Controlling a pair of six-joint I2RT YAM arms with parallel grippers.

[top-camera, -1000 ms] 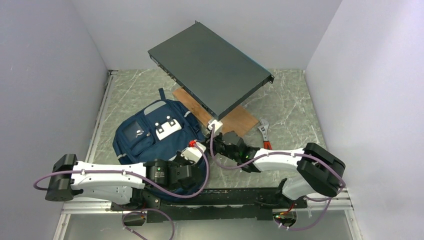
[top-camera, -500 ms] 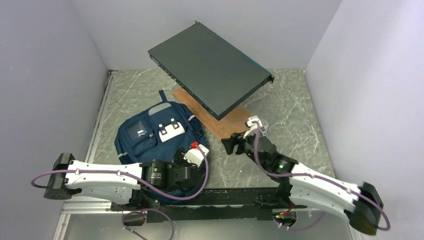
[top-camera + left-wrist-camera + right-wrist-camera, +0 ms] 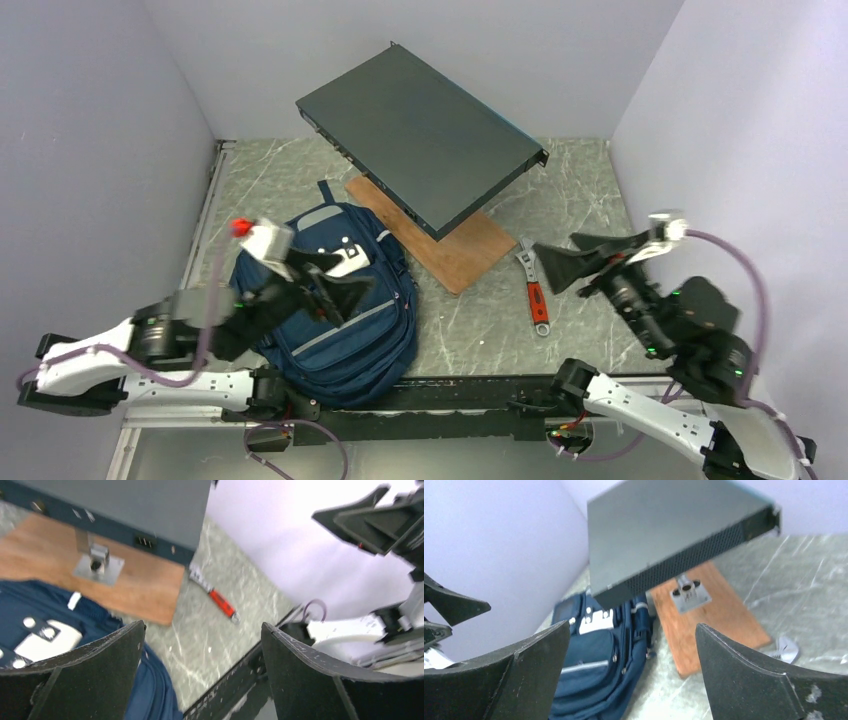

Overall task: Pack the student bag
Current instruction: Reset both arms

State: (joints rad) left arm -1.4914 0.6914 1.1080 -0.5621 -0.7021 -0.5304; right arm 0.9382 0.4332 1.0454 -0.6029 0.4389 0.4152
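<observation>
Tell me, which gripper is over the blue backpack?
The left gripper, open above the navy blue fabric backpack; the right gripper hangs open near the red-handled metal wrench.

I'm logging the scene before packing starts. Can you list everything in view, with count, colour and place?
student bag: one, navy blue with light grey stripes, lying on the table, near left.
flat equipment box: one, dark grey, raised above the wooden board, far centre.
wooden board: one, brown, flat on the table, right of the bag.
metal bracket: one, silver, on the board under the box.
adjustable wrench: one, red handle, silver head, on the table right of the board.
table: one, grey marble-patterned.
left gripper: one, black, open, above the bag.
right gripper: one, black, open, raised right of the wrench.
</observation>
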